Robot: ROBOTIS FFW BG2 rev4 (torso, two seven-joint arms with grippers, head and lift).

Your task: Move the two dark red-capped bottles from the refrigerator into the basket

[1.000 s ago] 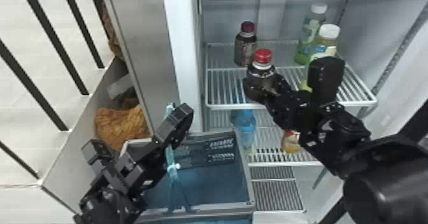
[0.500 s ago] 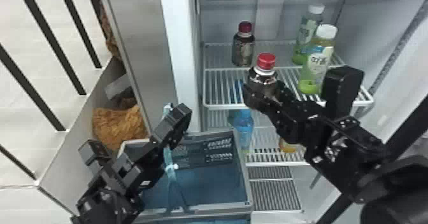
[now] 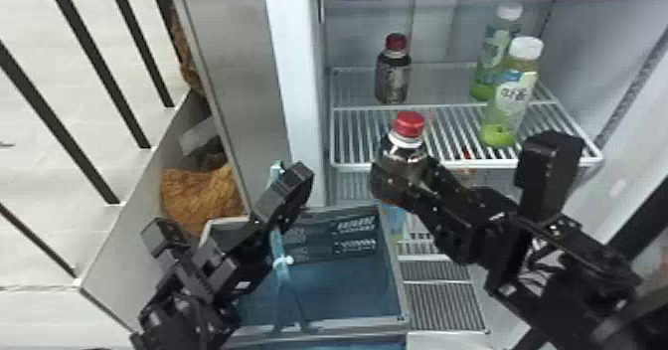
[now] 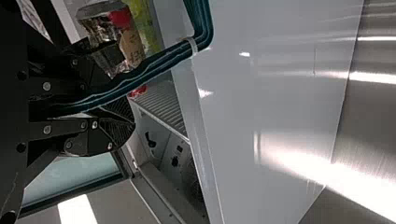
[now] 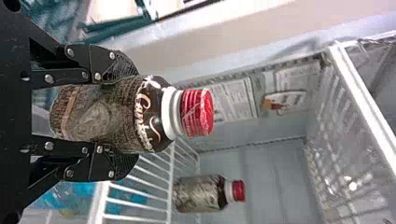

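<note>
Now the right gripper, pinching one dark bottle, has dropped lower beside the shelf, apparently heading left for the basket. The second bottle stands far back; the left gripper clamps a teal strap.

wire shelf bearing dark bottle, two green bottles
</note>
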